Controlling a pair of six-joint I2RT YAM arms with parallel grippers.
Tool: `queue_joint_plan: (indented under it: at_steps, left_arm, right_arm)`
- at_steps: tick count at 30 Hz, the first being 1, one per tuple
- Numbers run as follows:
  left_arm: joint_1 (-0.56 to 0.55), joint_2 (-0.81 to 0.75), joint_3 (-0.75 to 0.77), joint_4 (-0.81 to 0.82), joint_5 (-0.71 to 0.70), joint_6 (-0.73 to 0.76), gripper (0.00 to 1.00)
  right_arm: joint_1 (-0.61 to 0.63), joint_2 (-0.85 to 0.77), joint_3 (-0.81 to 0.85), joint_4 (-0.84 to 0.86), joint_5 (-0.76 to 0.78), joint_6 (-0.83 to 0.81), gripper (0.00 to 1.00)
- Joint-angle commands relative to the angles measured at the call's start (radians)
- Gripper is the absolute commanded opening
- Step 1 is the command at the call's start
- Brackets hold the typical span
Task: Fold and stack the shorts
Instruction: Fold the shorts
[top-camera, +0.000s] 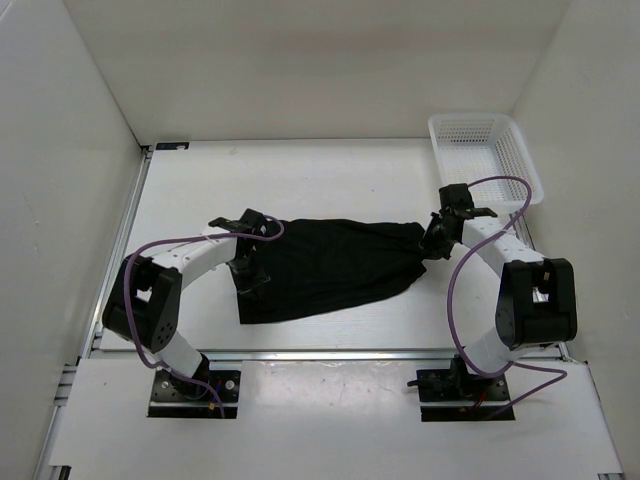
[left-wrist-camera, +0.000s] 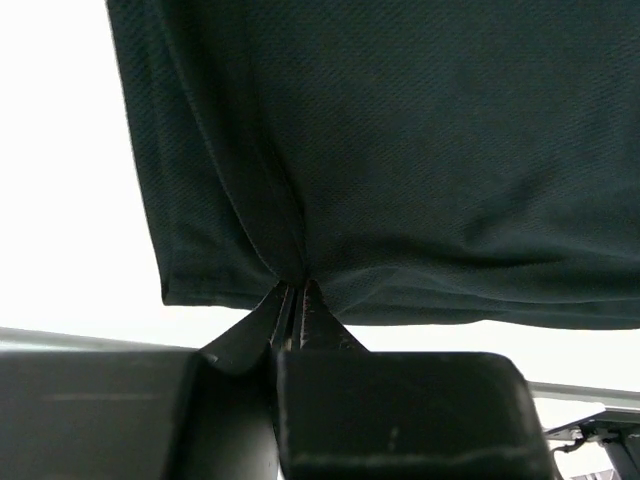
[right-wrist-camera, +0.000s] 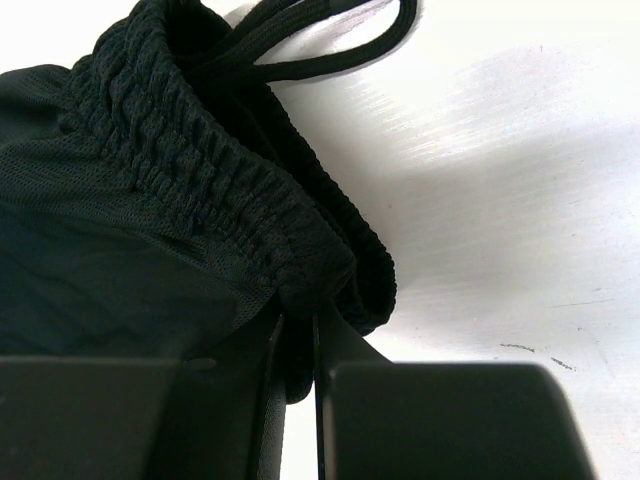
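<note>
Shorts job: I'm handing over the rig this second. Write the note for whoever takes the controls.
Left gripper: shut on the shorts at a leg hem.
Right gripper: shut on the waistband.
Position: the shorts lie stretched across the table between the two arms; a white basket stands at the far right.
Done: both ends gripped. Whether a fold is already in, I cannot tell.
Left: fold, then stack; no stack is visible.
</note>
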Motion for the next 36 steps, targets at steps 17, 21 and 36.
queue_joint_plan:
  at_steps: [17, 21, 36]
  left_arm:
    - [0.146, -0.226, 0.109, -0.18, -0.071, 0.041, 0.1]
    - [0.146, -0.248, -0.008, -0.12, -0.002, 0.019, 0.1]
    - [0.114, -0.21, 0.13, -0.155, -0.012, 0.06, 0.86]
  right_arm:
    - [0.118, -0.192, 0.022, -0.071, 0.046, -0.027, 0.0]
    - [0.14, -0.216, -0.113, -0.071, 0.093, 0.025, 0.0]
    - [0.131, -0.169, -0.05, -0.103, 0.187, 0.022, 0.94]
